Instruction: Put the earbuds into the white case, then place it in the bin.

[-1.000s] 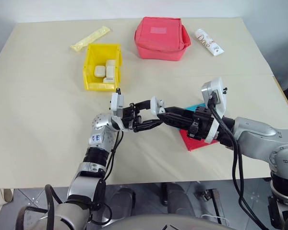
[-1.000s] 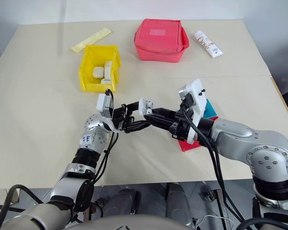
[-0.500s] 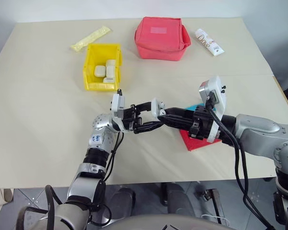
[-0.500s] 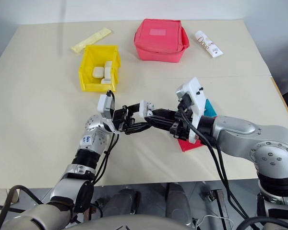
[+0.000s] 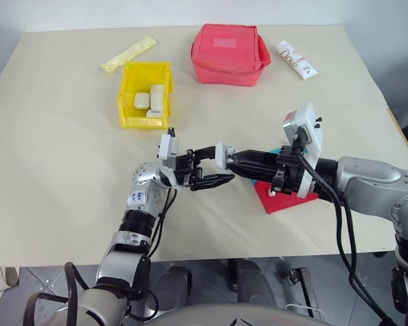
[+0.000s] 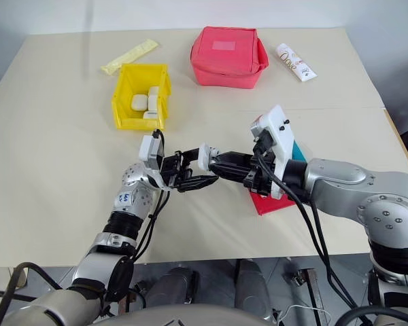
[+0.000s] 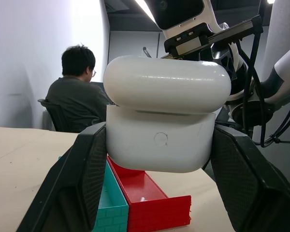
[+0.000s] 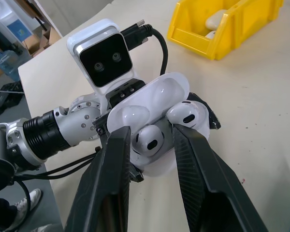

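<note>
My left gripper (image 5: 221,164) is shut on the white case (image 5: 221,153), holding it above the table's middle with its lid (image 8: 162,92) flipped open. In the left wrist view the case (image 7: 160,140) sits clamped between the two black fingers. Two earbuds (image 8: 151,140) (image 8: 186,113) lie in the case's open top. My right gripper (image 5: 230,159) reaches in from the right, meeting the case. Its fingers (image 8: 118,159) stand apart on either side of the nearer earbud, with small gaps. The yellow bin (image 5: 144,124) stands at the back left, holding white items (image 5: 141,100).
A red pouch (image 5: 229,53) sits at the back centre, a white tube (image 5: 296,58) to its right and a yellow packet (image 5: 128,54) behind the bin. A red and teal tray (image 5: 285,200) lies under my right forearm. A seated person (image 7: 79,96) is in the background.
My right wrist has rolled slightly at the case, tilting its camera housing. The left gripper and the case have stayed put.
</note>
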Available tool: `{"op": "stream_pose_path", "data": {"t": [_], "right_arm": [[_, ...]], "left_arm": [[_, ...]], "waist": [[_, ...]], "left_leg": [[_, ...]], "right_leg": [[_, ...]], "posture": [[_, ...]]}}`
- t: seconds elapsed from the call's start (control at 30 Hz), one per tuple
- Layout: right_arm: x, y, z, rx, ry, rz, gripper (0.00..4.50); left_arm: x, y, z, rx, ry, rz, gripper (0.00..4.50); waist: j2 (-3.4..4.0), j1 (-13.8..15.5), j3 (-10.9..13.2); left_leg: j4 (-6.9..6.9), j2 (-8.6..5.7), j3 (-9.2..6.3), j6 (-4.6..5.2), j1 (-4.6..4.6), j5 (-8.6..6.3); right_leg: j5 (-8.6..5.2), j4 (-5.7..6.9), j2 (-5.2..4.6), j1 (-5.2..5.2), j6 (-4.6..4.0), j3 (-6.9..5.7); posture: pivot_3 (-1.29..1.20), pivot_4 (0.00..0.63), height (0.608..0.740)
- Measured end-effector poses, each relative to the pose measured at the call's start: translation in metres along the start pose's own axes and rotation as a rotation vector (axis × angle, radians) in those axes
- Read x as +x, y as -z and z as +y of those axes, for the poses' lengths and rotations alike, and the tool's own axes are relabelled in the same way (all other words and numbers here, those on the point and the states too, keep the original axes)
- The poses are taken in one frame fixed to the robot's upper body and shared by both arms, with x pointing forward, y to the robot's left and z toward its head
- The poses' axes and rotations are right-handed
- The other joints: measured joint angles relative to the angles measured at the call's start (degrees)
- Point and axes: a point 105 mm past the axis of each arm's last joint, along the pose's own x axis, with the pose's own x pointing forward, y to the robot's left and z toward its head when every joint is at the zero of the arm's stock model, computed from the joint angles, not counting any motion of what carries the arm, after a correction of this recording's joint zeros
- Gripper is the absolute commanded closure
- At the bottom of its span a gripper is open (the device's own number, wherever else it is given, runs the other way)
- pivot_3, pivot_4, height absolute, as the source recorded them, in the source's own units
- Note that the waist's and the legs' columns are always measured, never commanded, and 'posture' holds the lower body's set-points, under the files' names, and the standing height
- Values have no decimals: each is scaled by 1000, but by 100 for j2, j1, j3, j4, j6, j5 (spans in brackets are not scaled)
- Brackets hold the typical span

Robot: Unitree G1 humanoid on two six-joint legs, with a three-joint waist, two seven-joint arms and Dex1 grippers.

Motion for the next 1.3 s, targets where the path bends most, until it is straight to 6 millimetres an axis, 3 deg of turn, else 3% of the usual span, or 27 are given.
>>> {"op": "stream_pose_path", "data": {"t": [0.47,0.67,0.8,0.87,0.97,1.17,1.3], "right_arm": [[-14,-1,-7,-35,50,39,3059],[-24,-4,-12,-66,100,45,3059],[-25,-15,-9,-155,118,64,3880],[-15,-32,0,-227,88,44,4480],[3,-41,8,-283,51,50,4480],[37,-26,7,-315,20,156,4480],[45,-10,-9,-326,61,235,4480]], "left_arm": [[-4,2,4,-1,4,13,1690],[-8,4,10,39,-9,143,1690],[-11,10,22,93,-50,328,1690],[-11,11,26,119,-43,407,1690],[-4,10,30,141,-15,459,1690],[-3,15,31,133,-12,517,1690],[-3,13,32,133,-15,509,1690]], "waist": [[-2,67,1],[-3,128,2],[-2,132,3],[-1,101,4],[-2,111,3],[-5,111,1],[-7,124,0]], "left_leg": [[1,0,0,0,-3,0],[3,0,1,0,-3,0],[3,-1,1,1,-6,2],[1,3,5,-1,-6,2],[-2,10,-1,-5,-9,2],[7,0,-5,-2,-47,5],[10,-14,-7,3,-50,10]], "right_leg": [[0,-4,0,-2,1,-2],[1,-4,0,-1,1,-2],[3,-3,0,-5,5,-1],[4,-1,3,-10,3,3],[5,9,5,-9,1,-6],[8,16,0,-43,2,-9],[11,17,-8,-43,6,-11]], "posture": [[0,150,740],[0,150,740],[0,150,740],[0,150,740],[0,150,740],[0,150,740],[0,150,740]]}}
